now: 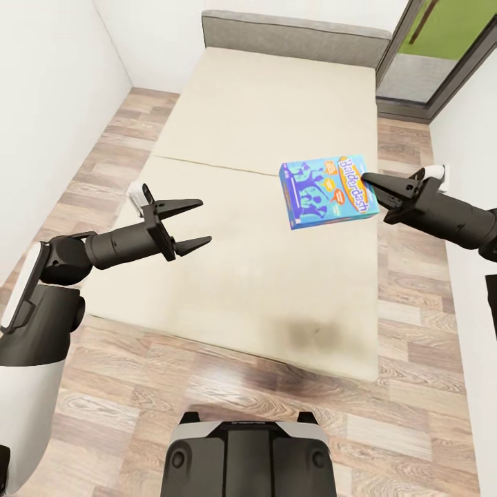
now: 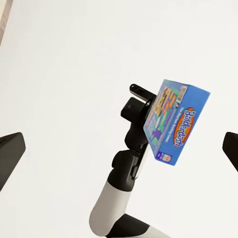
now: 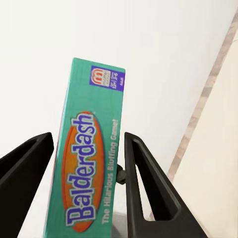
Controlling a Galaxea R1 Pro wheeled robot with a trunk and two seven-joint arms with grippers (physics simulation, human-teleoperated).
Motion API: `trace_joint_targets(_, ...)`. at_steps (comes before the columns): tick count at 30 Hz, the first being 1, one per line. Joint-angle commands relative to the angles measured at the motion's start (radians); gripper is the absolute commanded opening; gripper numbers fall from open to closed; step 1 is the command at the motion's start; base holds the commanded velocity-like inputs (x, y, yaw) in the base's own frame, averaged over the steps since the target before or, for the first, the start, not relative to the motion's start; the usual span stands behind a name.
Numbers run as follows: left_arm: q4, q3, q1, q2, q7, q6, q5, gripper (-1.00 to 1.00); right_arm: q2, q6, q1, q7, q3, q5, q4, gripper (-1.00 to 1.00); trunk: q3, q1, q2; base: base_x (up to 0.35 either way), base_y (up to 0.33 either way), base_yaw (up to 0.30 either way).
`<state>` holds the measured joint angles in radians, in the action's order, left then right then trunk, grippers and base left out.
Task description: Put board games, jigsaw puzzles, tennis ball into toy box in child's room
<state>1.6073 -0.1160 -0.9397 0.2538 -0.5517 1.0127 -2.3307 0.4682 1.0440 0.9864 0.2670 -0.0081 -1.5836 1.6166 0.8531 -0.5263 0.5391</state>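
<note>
The Balderdash box (image 3: 84,163) is cut off by the right wrist view's lower edge.

Before me the bed (image 1: 228,276) stands on the wood-plank floor (image 1: 414,386), its plain beige mattress split by one seam, a dark smudge near its foot.

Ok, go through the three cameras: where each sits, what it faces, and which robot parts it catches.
Head view: mounted high, looking down at the bed; shows both arms, the open left hand and the right hand gripping the Balderdash box.
Left wrist view: looks past its own fingertips across to the right arm holding the box.
Right wrist view: looks along its fingers clamping the box.
All three share the box.
</note>
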Motion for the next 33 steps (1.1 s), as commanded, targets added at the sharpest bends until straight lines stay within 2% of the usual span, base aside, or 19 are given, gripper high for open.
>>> trace_joint_targets(1,0.0,0.0,-0.001,0.001,-0.01,-0.001,-0.01,1.0,0.001,0.003,0.001,0.011,-0.001,0.009,-0.001,-1.0,-0.003,0.003,-0.006,0.0,0.0,0.0)
trace_joint_targets(20,0.0,0.003,0.004,0.005,-0.01,0.0,-0.01,1.0,0.007,0.003,-0.014,0.007,0.0,0.007,0.0,-1.0,-0.087,0.076,-0.139,0.0,0.0,0.0)
trace_joint_targets(33,0.0,0.007,0.009,0.024,-0.009,0.0,-0.012,1.0,0.007,0.003,-0.015,0.005,0.005,0.008,0.0,-1.0,-0.108,0.076,-0.139,0.0,0.0,0.0)
